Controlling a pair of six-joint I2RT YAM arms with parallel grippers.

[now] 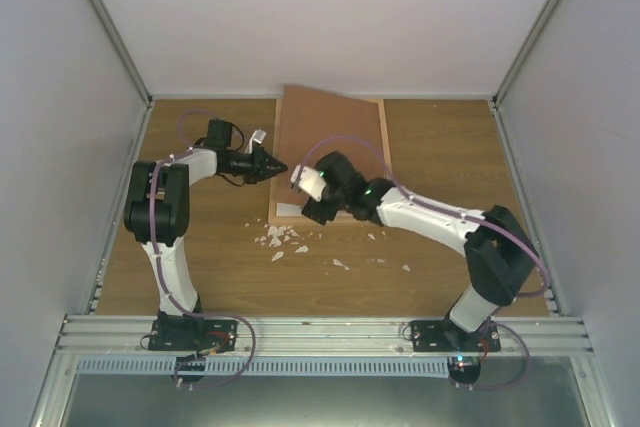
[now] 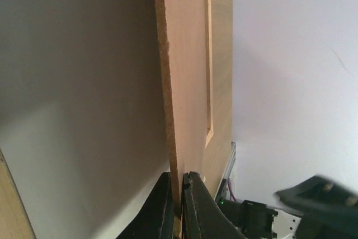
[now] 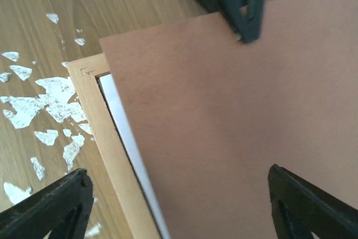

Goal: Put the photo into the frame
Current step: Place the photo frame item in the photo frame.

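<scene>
The frame lies flat at the middle back of the table, its light wood rail showing at its near left corner. A plain brown backing board lies tilted over it and hides most of it. Of the photo only a thin white strip of border shows, between rail and board. My left gripper is shut on the board's left edge. My right gripper hovers open over the board's near left corner, fingers wide apart and holding nothing.
Several small white scraps lie on the wooden table in front of the frame, also seen in the right wrist view as scraps. White walls enclose the table on three sides; a metal rail runs along the near edge.
</scene>
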